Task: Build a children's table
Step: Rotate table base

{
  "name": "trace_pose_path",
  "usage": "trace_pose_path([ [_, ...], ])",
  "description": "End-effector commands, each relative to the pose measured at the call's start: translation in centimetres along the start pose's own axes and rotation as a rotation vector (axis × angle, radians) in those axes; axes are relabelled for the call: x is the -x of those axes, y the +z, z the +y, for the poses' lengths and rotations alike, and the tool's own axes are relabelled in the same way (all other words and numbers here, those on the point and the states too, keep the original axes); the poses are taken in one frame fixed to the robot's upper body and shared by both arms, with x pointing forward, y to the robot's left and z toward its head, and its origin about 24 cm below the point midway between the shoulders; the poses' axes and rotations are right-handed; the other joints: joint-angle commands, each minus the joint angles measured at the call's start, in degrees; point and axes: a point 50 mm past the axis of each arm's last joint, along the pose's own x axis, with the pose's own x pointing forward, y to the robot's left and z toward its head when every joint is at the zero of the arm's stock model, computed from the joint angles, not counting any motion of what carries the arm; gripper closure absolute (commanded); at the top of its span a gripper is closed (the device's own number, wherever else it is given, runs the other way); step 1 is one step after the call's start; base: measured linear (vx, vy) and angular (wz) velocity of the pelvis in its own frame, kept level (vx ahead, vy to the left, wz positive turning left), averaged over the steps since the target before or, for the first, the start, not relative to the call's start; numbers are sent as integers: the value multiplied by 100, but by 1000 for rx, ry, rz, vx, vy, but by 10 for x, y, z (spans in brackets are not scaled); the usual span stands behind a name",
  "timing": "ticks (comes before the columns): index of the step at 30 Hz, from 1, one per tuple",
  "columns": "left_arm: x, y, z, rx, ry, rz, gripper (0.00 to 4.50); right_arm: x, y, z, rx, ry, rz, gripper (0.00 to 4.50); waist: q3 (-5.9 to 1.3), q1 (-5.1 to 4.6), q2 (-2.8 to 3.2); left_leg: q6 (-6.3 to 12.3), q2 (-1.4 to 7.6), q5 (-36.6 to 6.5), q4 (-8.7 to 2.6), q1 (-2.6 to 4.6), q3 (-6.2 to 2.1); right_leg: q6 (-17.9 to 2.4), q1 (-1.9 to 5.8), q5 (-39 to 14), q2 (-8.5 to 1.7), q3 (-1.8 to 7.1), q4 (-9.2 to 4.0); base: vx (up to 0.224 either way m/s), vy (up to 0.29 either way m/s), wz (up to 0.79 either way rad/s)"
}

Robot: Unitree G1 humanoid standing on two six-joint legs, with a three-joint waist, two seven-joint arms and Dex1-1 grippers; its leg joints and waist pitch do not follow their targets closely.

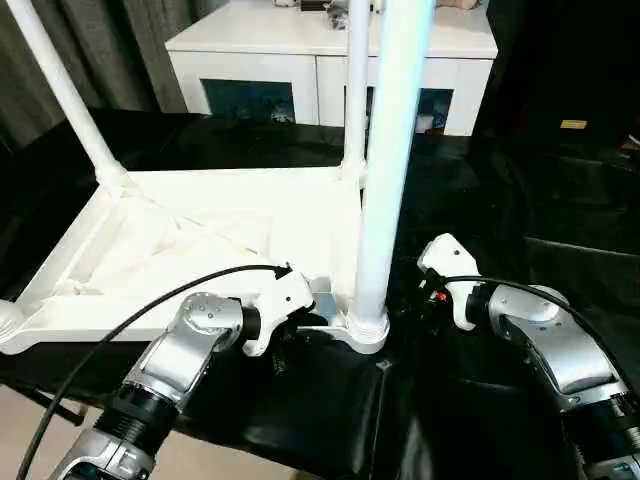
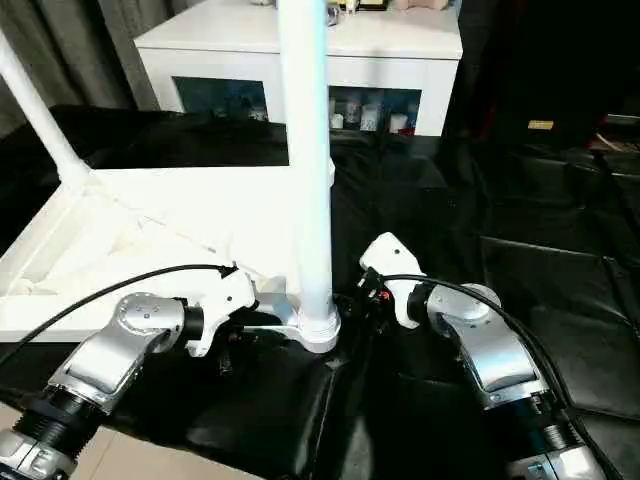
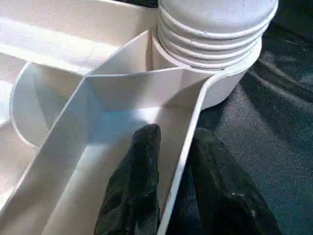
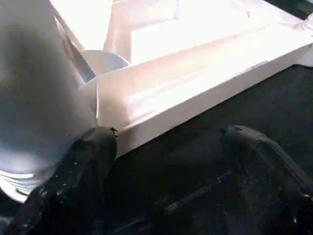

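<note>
the children's table (image 1: 200,240) lies upside down on a black cloth (image 1: 500,210), its ribbed underside facing up. three legs can be counted standing up from its corners: one at the near corner (image 1: 385,160), thick in the head views and rising past the top edge, one at the far corner behind it (image 1: 357,80), and one slanting up at the far corner on the other side (image 1: 65,90); a fourth corner socket at the picture's left edge (image 1: 8,322) shows no leg in frame. one white cabinet (image 1: 330,50) with dark glass doors stands beyond the table. two grippers sit at the near-leg corner. the left gripper (image 3: 168,186) is clamped on the table's raised rim just beside the near leg's ribbed base, with one black finger (image 3: 139,181) inside the rim and the other outside on the cloth side. the right gripper (image 4: 161,166) rests on the other side of that leg, its two fingers (image 4: 83,166) spread well apart over the black cloth with nothing between them, one finger close against the leg's base.
</note>
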Motion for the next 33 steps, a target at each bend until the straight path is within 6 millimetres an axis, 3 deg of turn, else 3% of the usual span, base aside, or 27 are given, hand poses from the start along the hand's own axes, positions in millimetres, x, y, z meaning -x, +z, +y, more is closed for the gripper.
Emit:
trace_pose_path([
  [1,-4,0,10,28,111,-6,337,-5,6,5,23,44,-26,64,-278,-11,-165,345,65,-1515,-405,36,42,-1025,254,-2112,-163,126,-485,0,0,0],
  [4,-2,10,12,11,83,-50,302,-3,4,3,26,38,-20,64,-281,-22,-149,264,66,-1553,-433,6,7,-882,270,-2239,-162,120,-479,0,0,0],
  [7,3,16,16,-51,88,-60,276,0,3,3,34,43,-15,64,-293,-27,-125,247,75,-1536,-433,-3,-5,-936,273,-2006,-157,119,-470,0,0,0],
  [8,5,17,18,-68,87,-61,266,1,3,3,36,46,-14,64,-288,-29,-143,259,71,-1537,-431,-2,1,-937,269,-1967,-147,116,-480,0,0,0],
  [13,9,18,22,-70,37,-54,266,4,2,5,49,69,-9,64,-320,-21,-131,304,70,-1289,-404,-19,2,-1098,309,-1502,-158,113,-415,0,0,0],
  [14,11,17,25,-76,26,-34,266,4,2,6,54,79,-5,64,-321,-20,-101,310,70,-1267,-400,-13,0,-1121,302,-1451,-158,112,-413,0,0,0],
  [19,16,10,30,-66,-36,6,266,7,2,11,63,128,-4,64,-354,-31,-96,420,63,-1014,-360,-20,3,-1392,352,-696,-144,103,-334,0,0,0],
  [24,18,5,33,-69,-76,42,266,10,3,14,77,155,-5,64,-327,-75,-81,428,71,-1244,-376,-6,13,-1462,341,-931,-149,98,-364,0,0,0],
  [29,19,3,35,-70,-99,70,316,13,4,12,80,148,-8,64,-309,-75,-65,318,84,-1449,-400,18,9,-1393,334,-1301,-160,108,-400,0,0,0],
  [33,20,-1,35,-59,-139,87,344,15,4,11,80,146,-8,64,-318,-80,-69,288,79,-1416,-400,14,2,-1377,343,-1232,-158,110,-392,0,0,0],
])
